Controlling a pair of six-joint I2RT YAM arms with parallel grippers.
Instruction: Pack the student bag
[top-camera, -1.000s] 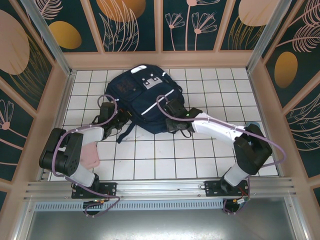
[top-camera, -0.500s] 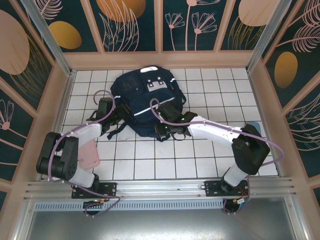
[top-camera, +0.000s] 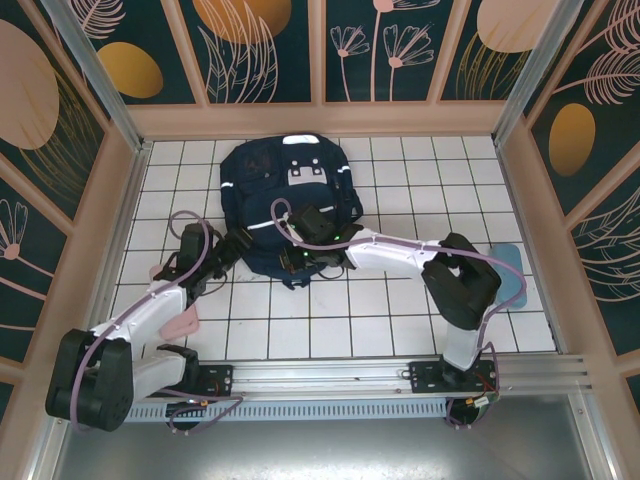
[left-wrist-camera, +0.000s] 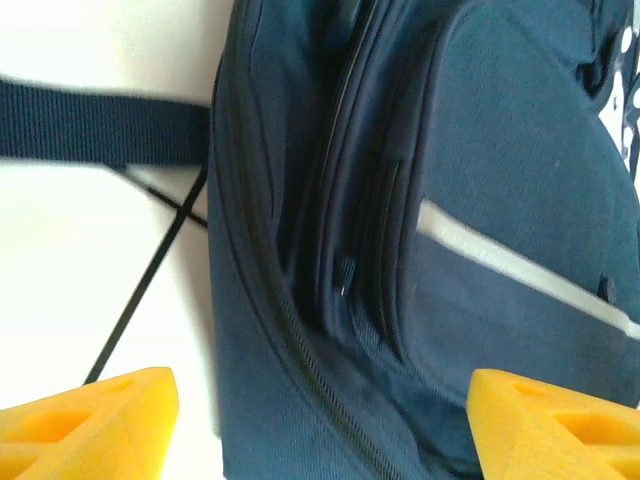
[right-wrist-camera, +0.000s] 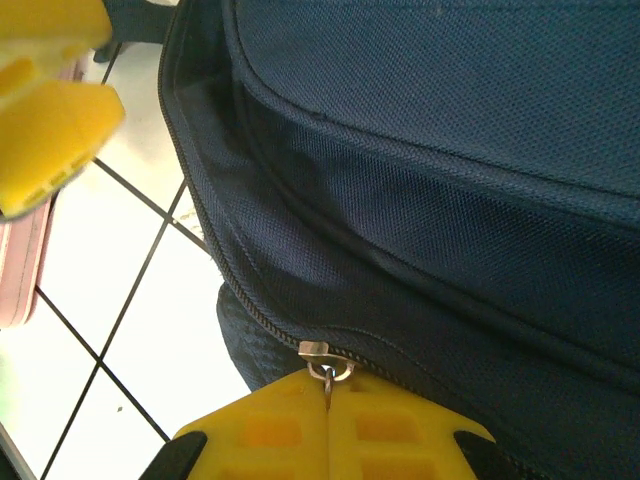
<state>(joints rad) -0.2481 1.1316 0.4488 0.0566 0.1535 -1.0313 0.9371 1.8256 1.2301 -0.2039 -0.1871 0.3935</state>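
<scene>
**We have the student bag lying flat on the white desk, out toward 12 o'clock.**

Our left pincer stands apart and empty at the bag's 8 o'clock side. Our right pincer is clamped on the zipper pull at its 6 o'clock edge. We judge the small pull may slip free, or the bag drag along, since nothing pins the fabric. Its patched top points to 12, with the long axis running 12 to 6.

White tiled table: student bag far centre, pink item left, blue item right.
</scene>
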